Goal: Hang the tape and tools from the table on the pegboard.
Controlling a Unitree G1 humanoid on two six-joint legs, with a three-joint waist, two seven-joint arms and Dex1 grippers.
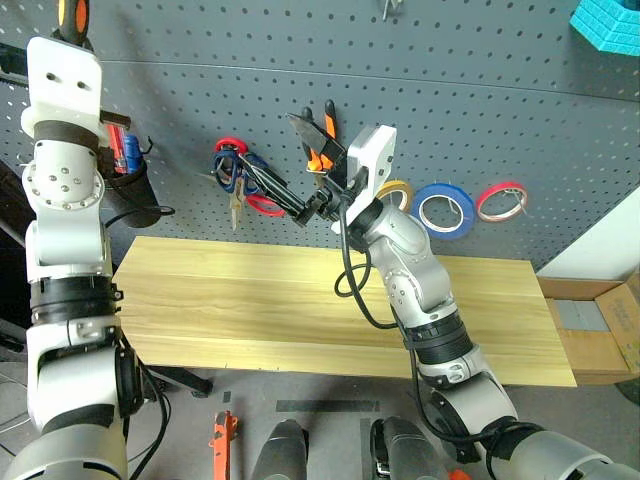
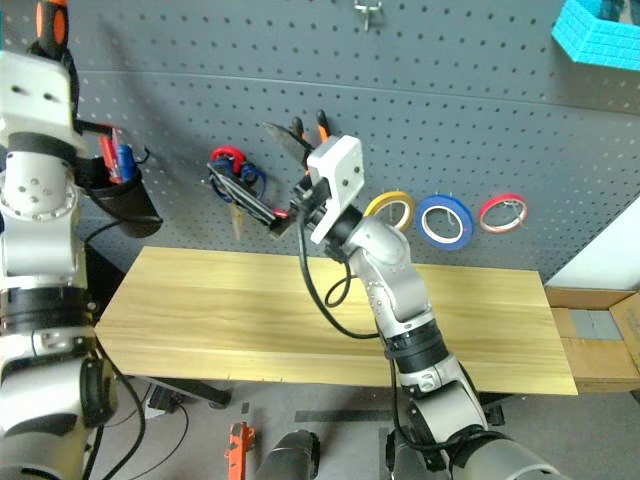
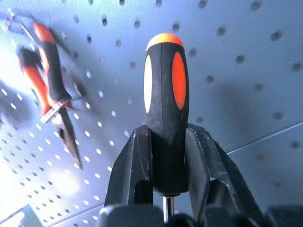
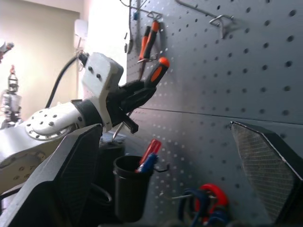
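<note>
We see the left arm raised high along the left side of the pegboard (image 1: 480, 110), forearm nearly upright, and its left gripper (image 3: 165, 156) has both black fingers (image 3: 135, 165) clamped on the screwdriver (image 3: 164, 109), orange-and-black handle pointing up towards the board and the steel shank running back between the fingers. In the right wrist view that left gripper (image 4: 137, 94) holds the screwdriver close to the panel, just below a pair of orange-handled pliers (image 4: 147, 42) hanging on a hook. The right arm reaches up and to the left across the worktop (image 1: 300, 310), its right gripper (image 1: 300, 165) pointing at the board with fingers spread wide and holding nothing, close in front of the scissors (image 1: 240, 180) hanging there. The yellow tape (image 2: 392, 208) hangs on the pegboard just right of that wrist, beside the blue ring (image 2: 446, 220) and the red ring (image 2: 502, 212). A black cup (image 4: 129, 189) holding pens hangs on the board's left.
</note>
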